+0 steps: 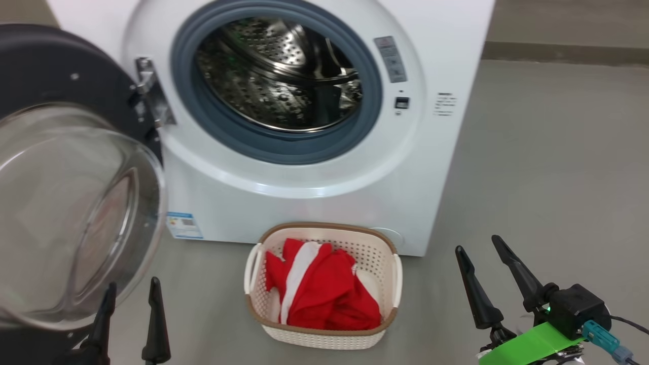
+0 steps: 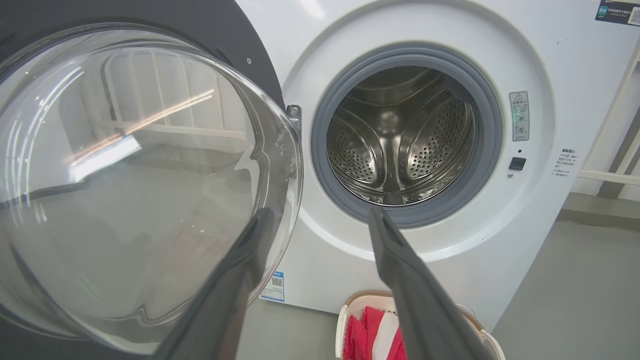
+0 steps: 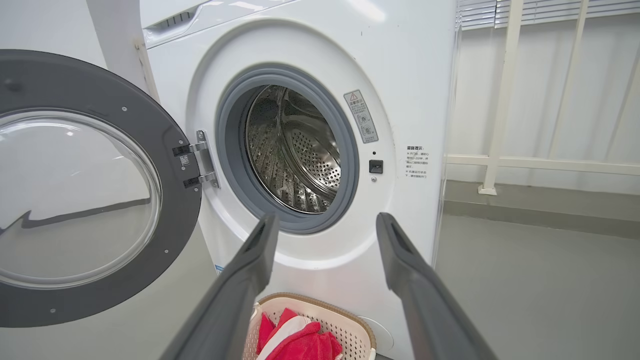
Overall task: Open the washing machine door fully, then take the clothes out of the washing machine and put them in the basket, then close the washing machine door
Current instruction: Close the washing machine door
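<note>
The white washing machine stands with its door swung wide to the left, and its steel drum holds nothing I can see. Red clothes with white stripes lie in the cream basket on the floor before the machine. My left gripper is open, low beside the door's glass bowl. At the lower right, clear of the basket, my right gripper is open and holds nothing.
Grey floor spreads to the right of the machine. A white railing runs along the wall behind, on the right. The open door juts out over the floor on the left, close to my left arm.
</note>
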You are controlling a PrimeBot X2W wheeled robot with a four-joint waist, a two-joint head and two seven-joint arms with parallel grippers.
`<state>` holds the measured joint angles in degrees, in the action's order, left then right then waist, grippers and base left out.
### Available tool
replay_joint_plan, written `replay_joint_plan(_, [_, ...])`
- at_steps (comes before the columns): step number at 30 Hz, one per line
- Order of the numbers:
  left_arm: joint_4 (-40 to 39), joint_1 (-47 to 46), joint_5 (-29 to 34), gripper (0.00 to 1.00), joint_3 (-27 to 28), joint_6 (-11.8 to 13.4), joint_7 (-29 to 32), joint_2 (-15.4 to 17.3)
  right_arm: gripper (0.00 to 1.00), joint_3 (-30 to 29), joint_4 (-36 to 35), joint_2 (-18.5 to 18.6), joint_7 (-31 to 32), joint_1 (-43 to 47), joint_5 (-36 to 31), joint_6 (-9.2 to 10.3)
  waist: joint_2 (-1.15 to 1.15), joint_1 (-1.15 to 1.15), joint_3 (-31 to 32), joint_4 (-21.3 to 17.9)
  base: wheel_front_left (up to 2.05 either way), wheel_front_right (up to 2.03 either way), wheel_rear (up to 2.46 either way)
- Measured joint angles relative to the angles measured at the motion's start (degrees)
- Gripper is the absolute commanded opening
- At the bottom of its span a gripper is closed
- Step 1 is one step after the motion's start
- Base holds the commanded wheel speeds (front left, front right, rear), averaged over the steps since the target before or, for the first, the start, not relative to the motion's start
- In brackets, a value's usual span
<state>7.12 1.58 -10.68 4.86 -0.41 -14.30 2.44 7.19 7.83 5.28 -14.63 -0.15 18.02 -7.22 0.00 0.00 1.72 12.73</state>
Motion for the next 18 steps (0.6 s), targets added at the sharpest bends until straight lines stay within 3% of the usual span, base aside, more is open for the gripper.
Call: replay_joint_plan(18, [-0.9,1.0,0.1,1.0,0.2,2.1,0.0,0.1,1.0,0.8,-0.4,-0.2,0.0,0.0,0.1,0.0,0.0,0.0,1.2,10.3,0.0,0.0,0.0])
